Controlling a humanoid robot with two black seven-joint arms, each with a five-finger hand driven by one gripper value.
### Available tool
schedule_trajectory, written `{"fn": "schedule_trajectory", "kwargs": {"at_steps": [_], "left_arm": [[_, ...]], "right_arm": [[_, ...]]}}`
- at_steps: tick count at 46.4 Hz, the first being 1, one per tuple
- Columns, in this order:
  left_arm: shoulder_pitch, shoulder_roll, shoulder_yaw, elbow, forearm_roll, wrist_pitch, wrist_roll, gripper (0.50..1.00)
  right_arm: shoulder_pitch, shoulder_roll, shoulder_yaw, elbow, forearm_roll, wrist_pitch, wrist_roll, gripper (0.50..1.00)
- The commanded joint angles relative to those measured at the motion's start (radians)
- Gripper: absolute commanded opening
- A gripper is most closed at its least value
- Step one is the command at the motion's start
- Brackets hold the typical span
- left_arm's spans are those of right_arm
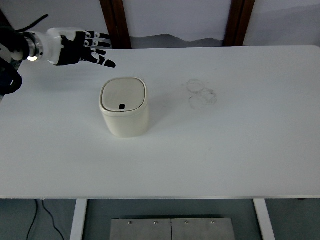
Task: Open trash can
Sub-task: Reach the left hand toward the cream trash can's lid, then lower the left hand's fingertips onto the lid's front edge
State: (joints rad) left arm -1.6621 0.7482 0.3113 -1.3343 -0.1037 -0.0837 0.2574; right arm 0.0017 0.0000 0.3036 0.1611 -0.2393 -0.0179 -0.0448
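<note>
A small cream trash can (124, 108) stands on the white table (225, 150), left of centre. Its rounded square lid (123, 95) is down flat, with a small black button near its front edge. My left hand (82, 47) hovers at the upper left, behind and to the left of the can, apart from it. Its black-and-white fingers (102, 50) are spread and point right, holding nothing. The right arm does not show.
Faint ring marks (201, 93) stain the table right of the can. Two dark wooden posts (116, 22) stand behind the far edge. A metal plate (170, 229) lies on the floor below the near edge.
</note>
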Motion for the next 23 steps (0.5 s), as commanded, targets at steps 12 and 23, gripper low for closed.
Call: {"fn": "schedule_trajectory", "kwargs": {"at_steps": [12,23], "left_arm": [[-0.163,-0.095,0.213,-0.04,0.004,-0.036,0.042,1.0],[-0.242,-0.153,0.23,-0.042,0.004,-0.059,0.077,1.0]], "right_arm": [[0.0,0.0,-0.001,0.0,-0.002,0.0,-0.003,0.995],[0.0,0.0,-0.001,0.0,-0.023,0.0,-0.017,0.995]]}}
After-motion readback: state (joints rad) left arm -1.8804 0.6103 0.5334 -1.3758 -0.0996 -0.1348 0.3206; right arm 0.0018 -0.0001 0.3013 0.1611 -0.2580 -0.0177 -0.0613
